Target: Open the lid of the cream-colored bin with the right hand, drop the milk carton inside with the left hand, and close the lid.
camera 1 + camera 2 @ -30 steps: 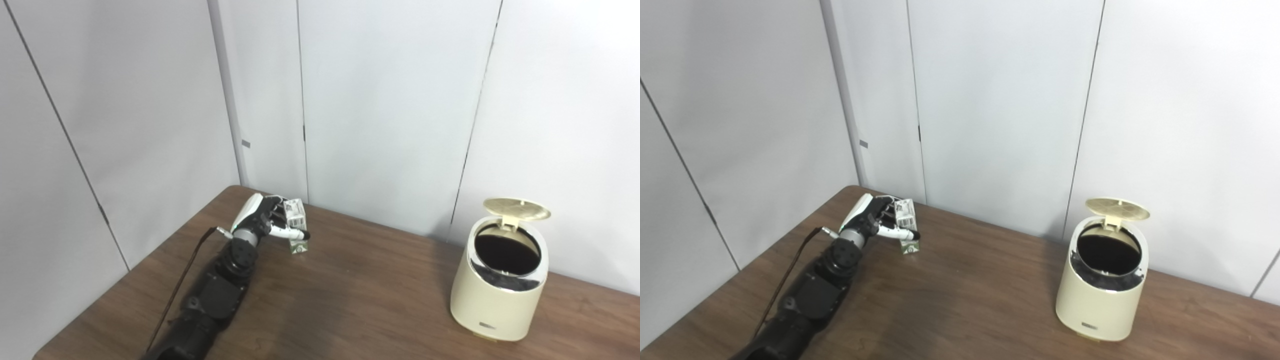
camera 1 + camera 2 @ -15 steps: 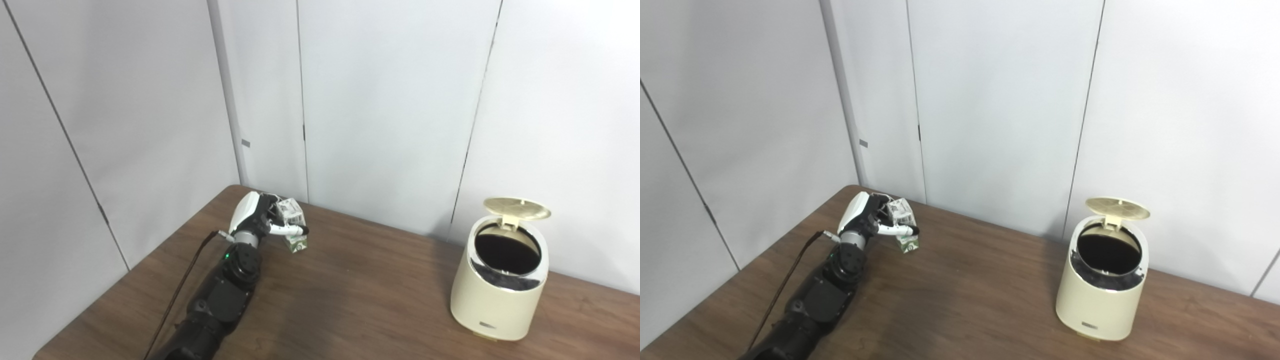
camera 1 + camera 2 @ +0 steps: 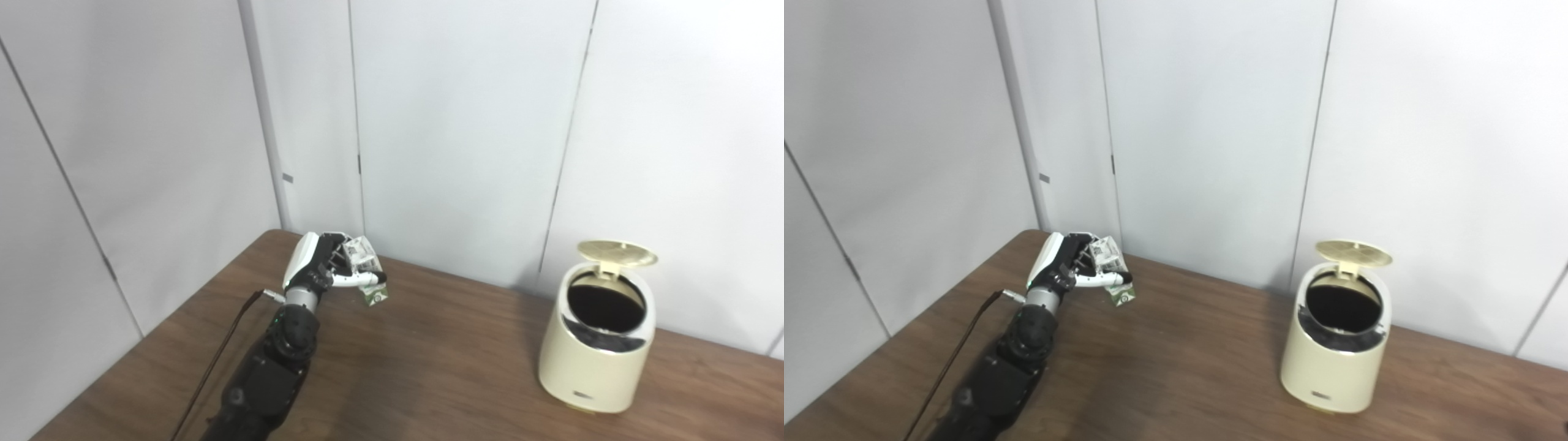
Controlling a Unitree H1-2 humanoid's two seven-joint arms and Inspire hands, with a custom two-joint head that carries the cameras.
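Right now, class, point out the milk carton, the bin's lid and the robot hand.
milk carton (image 3: 372,293), left eye view, green lower end.
lid (image 3: 617,251), left eye view, raised underside.
left robot hand (image 3: 1061,267), right eye view, back of the hand.

Milk carton (image 3: 1110,271) in left robot hand (image 3: 1067,270)

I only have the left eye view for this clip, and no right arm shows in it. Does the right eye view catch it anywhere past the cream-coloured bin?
Observer: No. The right eye view shows more of the brown wooden table to the right of the cream-coloured round bin, and no right hand there. There is only a dark speck at the bottom right corner, too small to identify.
Operator: And the grasp from that side?
Observer: The left hand is closed on the white-and-green milk carton. The carton's green lower end juts out below the thumb and tilts toward the bin, whose gold round lid stands open.
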